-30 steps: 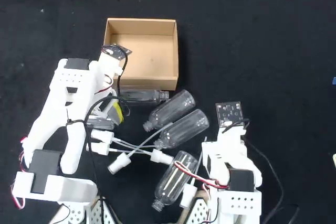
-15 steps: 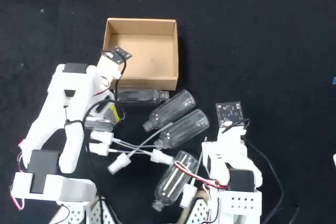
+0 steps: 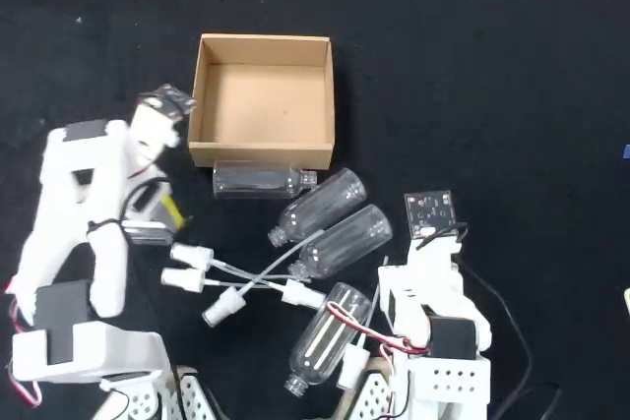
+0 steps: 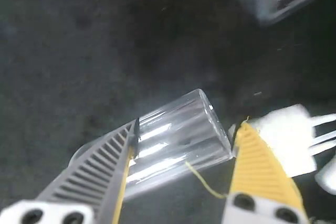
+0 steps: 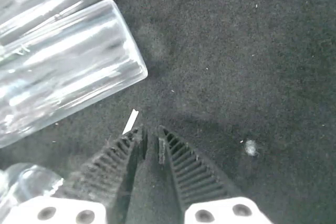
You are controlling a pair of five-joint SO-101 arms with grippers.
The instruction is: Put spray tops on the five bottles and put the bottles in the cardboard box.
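Bottles [image 3: 320,204] lie uncapped on the black table [image 3: 492,95]: one just beside the front wall of the cardboard box [image 3: 261,155], three nearer the right arm. The left gripper [image 4: 186,132] pushes a fifth bottle [image 4: 163,150] along the table, beside the loose spray tops [image 3: 192,256]. The right gripper [image 5: 151,142] has its fingers almost pressed together over bare table.

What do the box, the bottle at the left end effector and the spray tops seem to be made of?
Box: brown cardboard, matte, with raw cut edges.
Bottle: probably clear plastic, glossy, see-through with bright streaks.
Spray tops: likely white plastic, opaque and dull.
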